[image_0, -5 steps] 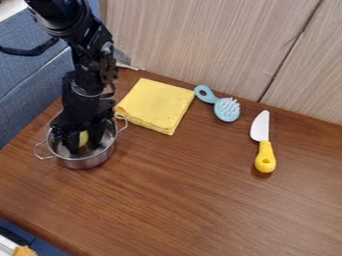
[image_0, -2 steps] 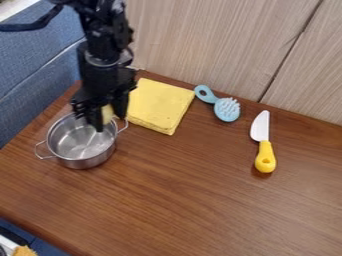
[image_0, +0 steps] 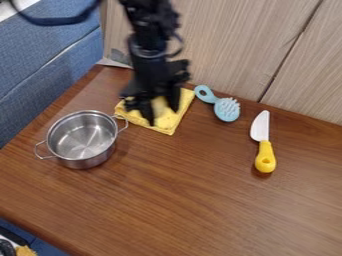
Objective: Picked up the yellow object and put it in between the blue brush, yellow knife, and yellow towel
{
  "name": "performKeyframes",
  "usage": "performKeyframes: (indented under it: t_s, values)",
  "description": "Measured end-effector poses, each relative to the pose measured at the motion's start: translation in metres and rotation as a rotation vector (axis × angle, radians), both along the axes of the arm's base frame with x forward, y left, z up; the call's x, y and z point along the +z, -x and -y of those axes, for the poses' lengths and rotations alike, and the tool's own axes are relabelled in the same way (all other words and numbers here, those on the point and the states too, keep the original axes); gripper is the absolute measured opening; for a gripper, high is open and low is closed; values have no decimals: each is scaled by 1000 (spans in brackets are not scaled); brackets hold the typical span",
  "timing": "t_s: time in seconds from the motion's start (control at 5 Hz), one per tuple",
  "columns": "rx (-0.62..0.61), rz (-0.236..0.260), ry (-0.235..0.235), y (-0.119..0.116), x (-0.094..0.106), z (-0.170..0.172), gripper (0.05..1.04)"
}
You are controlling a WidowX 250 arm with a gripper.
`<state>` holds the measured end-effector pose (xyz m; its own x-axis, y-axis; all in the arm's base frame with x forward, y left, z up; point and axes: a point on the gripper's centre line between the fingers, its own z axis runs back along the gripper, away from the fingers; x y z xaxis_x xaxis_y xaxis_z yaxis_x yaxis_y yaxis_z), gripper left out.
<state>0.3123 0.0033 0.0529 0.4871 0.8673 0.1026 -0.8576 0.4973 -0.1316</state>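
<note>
Tabletop (image_0: 200,200) of brown wood spreads across most of the frame, backed by pale wood panelling (image_0: 234,45) at the upper right and blue upholstery (image_0: 40,65) at the upper left. A black robot arm (image_0: 152,37) drops from the top edge, its upper reach cut off there, and ends in a gripper (image_0: 162,115) above center left. A steel pot (image_0: 80,142) stands at the left, its two looped handles out to the sides. Just beside it, a folded yellow towel (image_0: 137,117) lies partly hidden under the arm, its far edge mostly covered. A toy knife (image_0: 264,150) rests at the right, white blade toward the top, yellow handle toward the bottom. A blue brush (image_0: 227,110) lies bristles up between towel and knife, right of center in the upper half. Smallest is the task's yellow object (image_0: 159,106), clasped between the gripper's two fingers, which stand partly apart around it. It shows in front of the towel, yellow against yellow, its outline hard to pick out; from here, I cannot tell whether it touches the cloth.
</note>
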Motion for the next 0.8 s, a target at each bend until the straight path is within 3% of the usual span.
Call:
performKeyframes:
  t_s: [0.4, 0.6, 0.8]
  values:
    - [-14, -62, 11, -37, -36, 36, 591]
    - [-17, -86, -13, -45, -56, 40, 591]
    - [-17, -77, -26, -52, -59, 42, 591]
